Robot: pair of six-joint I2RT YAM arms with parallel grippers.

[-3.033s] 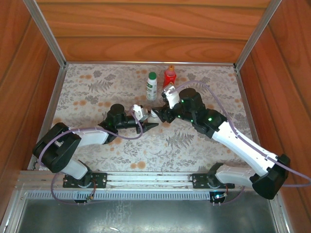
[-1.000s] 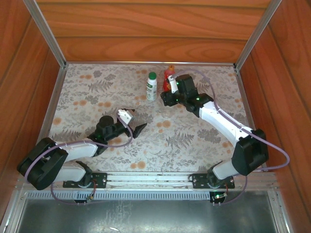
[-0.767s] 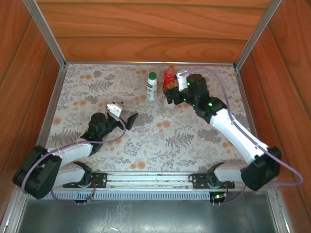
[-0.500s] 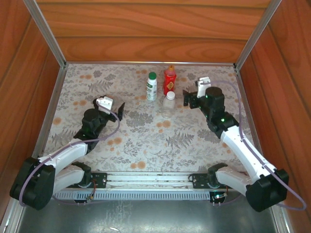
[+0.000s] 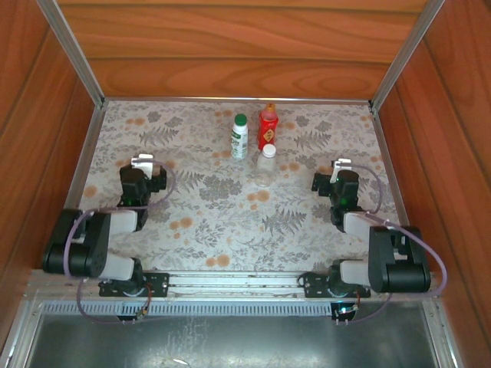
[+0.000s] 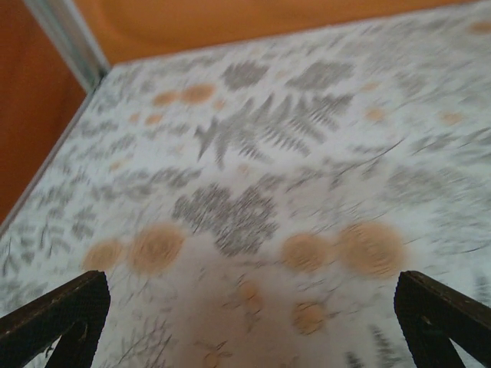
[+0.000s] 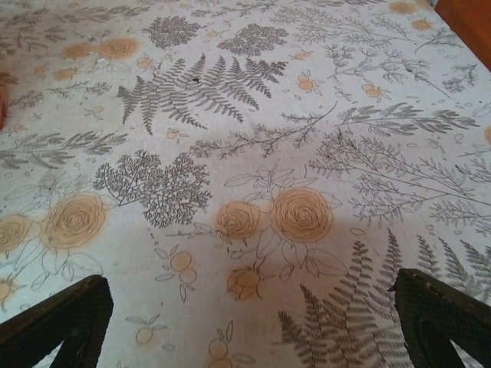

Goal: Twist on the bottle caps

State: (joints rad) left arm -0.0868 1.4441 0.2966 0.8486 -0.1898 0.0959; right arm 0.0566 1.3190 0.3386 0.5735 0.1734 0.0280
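- My left gripper (image 5: pixel 143 170) sits near the left edge of the desk (image 5: pixel 207 230), roughly midway between the near and far edges.
- Its jaws are spread as wide as they go and hold nothing. On the left wrist camera I see its dark fingertips (image 6: pixel 54 318) at the bottom corners, with only the flowered cloth (image 6: pixel 253 192) between them. That view is a little blurred.
- My right gripper (image 5: pixel 336 173) is in the matching spot near the right edge. Its jaws are also fully apart and empty. On the right wrist camera its fingertips (image 7: pixel 445 314) frame bare fern-and-rose pattern.
- All three bottles stand upright in a tight group near the middle of the far edge, well apart from both grippers.
- The white bottle (image 5: pixel 239 142), which has a printed label, is on the left of the group with the green cap (image 5: pixel 241 119) on its neck.
- The red bottle (image 5: pixel 268 130) stands just beside it to the right, nearest the far edge, with the golden-brown cap (image 5: pixel 269 108) on top.
- The clear bottle (image 5: pixel 265 169) stands just in front of the red one, toward the near edge, and carries the white cap (image 5: pixel 267 150).
- Each cap sits on a bottle mouth, but I cannot tell from this height whether any is threaded tight.
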